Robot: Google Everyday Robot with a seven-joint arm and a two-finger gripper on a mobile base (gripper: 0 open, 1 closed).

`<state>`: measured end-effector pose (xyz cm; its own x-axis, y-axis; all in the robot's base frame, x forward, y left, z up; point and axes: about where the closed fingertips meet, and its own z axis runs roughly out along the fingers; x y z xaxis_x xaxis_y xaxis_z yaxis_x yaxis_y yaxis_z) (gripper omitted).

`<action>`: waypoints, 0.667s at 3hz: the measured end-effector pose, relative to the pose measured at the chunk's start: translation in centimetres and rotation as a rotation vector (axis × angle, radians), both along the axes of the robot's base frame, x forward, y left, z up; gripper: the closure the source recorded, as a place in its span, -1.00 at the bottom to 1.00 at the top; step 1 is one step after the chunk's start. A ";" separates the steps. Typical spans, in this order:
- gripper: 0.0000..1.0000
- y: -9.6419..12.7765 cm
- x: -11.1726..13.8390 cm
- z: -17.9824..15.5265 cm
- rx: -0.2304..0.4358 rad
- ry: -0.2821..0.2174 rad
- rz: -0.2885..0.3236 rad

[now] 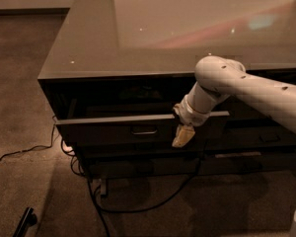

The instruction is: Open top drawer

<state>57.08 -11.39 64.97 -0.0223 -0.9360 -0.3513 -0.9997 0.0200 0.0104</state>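
While the top drawer (108,130) sits partly pulled out, the gripper (181,139) hangs just right of its handle (144,131), fingers partly open and closing.

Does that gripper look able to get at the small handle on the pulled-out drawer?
Probably yes: the gripper hangs before the front of the top drawer, close beside its handle, with nothing between them.

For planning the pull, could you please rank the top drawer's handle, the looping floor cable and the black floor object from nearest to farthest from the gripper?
Gripper hangs at the top drawer front, right of centre.
1. Handle: just to its left.
2. Looping cable: on the floor below.
3. Black object: far lower left.
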 end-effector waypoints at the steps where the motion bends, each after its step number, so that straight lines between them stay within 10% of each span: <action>1: 0.30 0.0 0.0 0.6 0.000 0.000 0.000; 2: 0.77 0.0 0.0 1.5 0.000 0.000 0.000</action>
<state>57.07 -11.39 66.44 -0.0225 -0.9360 -0.3513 -0.9997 0.0201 0.0104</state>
